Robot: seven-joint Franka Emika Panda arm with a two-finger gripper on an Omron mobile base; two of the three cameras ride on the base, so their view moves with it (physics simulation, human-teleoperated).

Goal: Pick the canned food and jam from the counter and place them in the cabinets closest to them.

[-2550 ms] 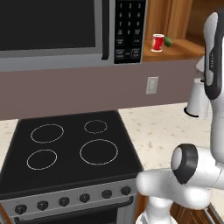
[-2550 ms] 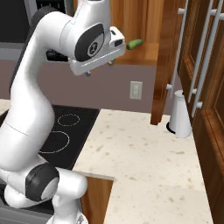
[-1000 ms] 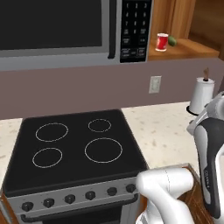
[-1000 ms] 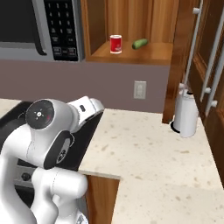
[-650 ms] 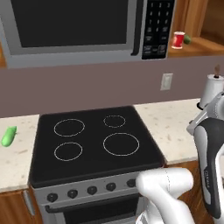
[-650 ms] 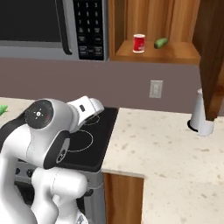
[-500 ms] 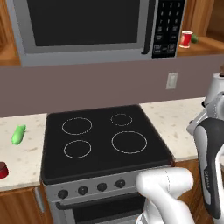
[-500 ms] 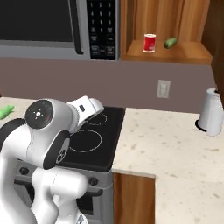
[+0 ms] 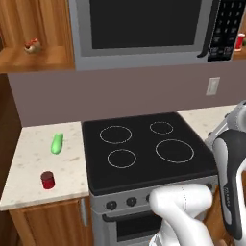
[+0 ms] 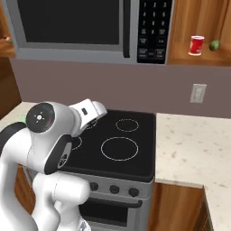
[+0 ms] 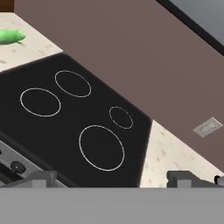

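From the left base view, a small dark-red jar with a red lid (image 9: 47,180) is standing on the speckled beige stone table (image 9: 29,187) left of the black glass cooktop (image 9: 144,151), near the table's front edge. A green cucumber-like vegetable (image 9: 56,143) is lying farther back on the same table, well apart from the jar. Above, a reddish-brown open wooden cabinet shelf (image 9: 36,60) is holding a small red-and-tan object (image 9: 32,45). A grey microwave (image 9: 144,26) is hanging over the cooktop, and a red can (image 9: 240,41) is showing at the right edge beside it.

Seen from the right base view, the red can (image 10: 196,45) is standing upright on the open shelf of the reddish-brown wooden wall cabinet (image 10: 198,61) right of the microwave (image 10: 90,27), with a small green item (image 10: 214,45) just beside it. A white wall outlet (image 10: 198,93) is sitting below that shelf.

Looking along the hand view, the claw (image 11: 115,178) is hanging over the cooktop's (image 11: 74,127) front right area with its tips spread wide and nothing between them. The green vegetable (image 11: 9,36) is showing at the upper left.
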